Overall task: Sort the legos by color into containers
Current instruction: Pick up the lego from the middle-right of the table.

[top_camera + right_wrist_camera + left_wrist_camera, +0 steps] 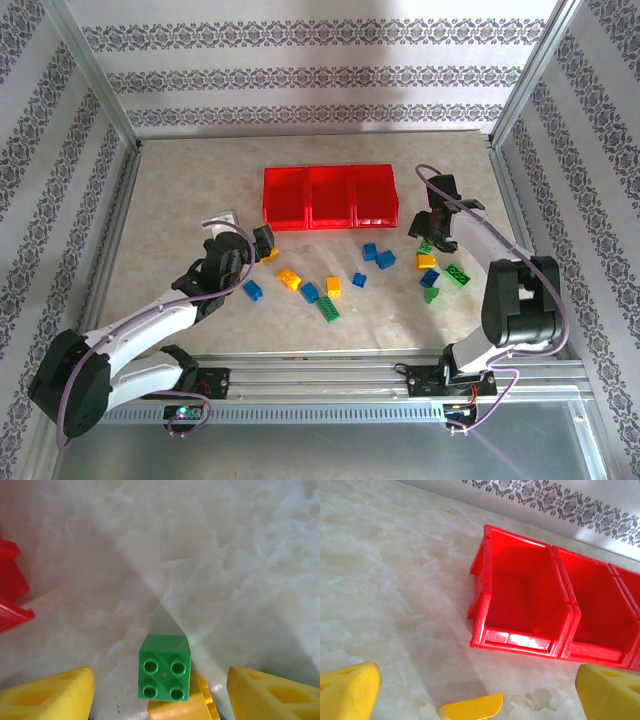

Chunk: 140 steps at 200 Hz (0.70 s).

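The right gripper is hovering low over the table, to the right of the row of red bins. Its yellow fingertips are standing apart on either side of a small green four-stud brick, with bare gaps on both sides, so nothing is being grasped yet. That green brick is sitting at the bottom centre of the right wrist view. It is lying against, and possibly on top of, a yellow-orange brick; I cannot tell whether the two are pressed together.

The left gripper is resting fully spread and empty at the bins' near-left corner. A yellow brick is lying just below it, at the bottom edge of the frame. The other legos are lying loose on the table in front of the bins, and the bins in view are holding none.

The main risk is that orange neighbour: closing on the green brick may drag it along or lift it too, putting two colours in one bin. The brick is also sitting near the fingertips' ends, so a shallow pinch may be letting it twist or pop out. A blue brick and a second green brick are lying close by and may get nudged.
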Each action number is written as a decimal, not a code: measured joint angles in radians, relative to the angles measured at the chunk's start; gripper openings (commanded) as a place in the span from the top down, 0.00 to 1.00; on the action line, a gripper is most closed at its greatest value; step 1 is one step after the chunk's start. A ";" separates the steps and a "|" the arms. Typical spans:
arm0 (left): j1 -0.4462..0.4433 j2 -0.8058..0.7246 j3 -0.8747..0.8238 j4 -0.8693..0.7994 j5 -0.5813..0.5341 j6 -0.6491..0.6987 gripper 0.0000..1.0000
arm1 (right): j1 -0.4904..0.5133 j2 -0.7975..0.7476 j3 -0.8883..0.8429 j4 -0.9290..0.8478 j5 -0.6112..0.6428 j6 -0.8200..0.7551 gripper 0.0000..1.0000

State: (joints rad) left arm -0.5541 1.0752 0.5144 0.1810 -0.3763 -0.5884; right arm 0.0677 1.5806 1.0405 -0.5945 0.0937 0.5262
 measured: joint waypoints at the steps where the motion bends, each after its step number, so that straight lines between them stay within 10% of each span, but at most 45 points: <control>1: 0.000 0.000 0.000 0.000 0.000 0.000 0.01 | 0.000 0.002 0.001 0.000 -0.002 -0.001 0.30; 140: 0.027 -0.043 -0.021 -0.011 -0.055 -0.030 0.00 | -0.014 0.168 0.046 -0.021 -0.089 -0.033 0.58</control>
State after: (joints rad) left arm -0.5270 1.0321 0.4938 0.1699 -0.4309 -0.6186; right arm 0.0540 1.7485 1.0866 -0.6151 0.0044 0.4934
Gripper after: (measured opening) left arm 0.994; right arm 0.446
